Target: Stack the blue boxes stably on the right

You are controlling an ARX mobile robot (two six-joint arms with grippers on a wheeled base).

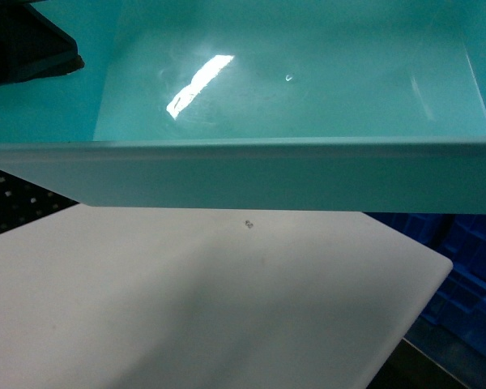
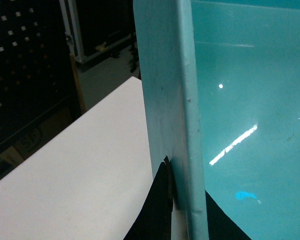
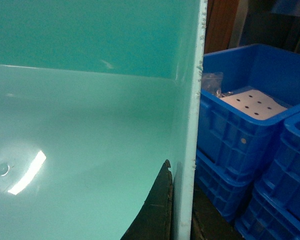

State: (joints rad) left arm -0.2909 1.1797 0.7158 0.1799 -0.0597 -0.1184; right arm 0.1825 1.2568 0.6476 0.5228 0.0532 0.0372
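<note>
One blue box (image 1: 308, 89), a glossy light turquoise tub, hangs above the white table (image 1: 186, 308) and fills the upper half of the head view. My left gripper (image 2: 190, 210) is shut on its left wall (image 2: 165, 100), one black finger (image 2: 157, 210) outside and the other inside. My right gripper (image 3: 182, 210) is shut on the right wall (image 3: 190, 125), with one dark finger (image 3: 155, 210) inside the tub. The tub's inside (image 3: 90, 125) holds nothing. In the head view part of the left arm (image 1: 24, 44) shows at top left, while the right gripper is out of view.
Dark blue ribbed crates (image 3: 250, 125) are stacked off the table's right end (image 1: 470, 275); the top one holds a white perforated plate (image 3: 252, 102). A black pegboard (image 2: 20, 75) stands beyond the table's left side. The table's right edge (image 1: 437, 275) lies below the tub.
</note>
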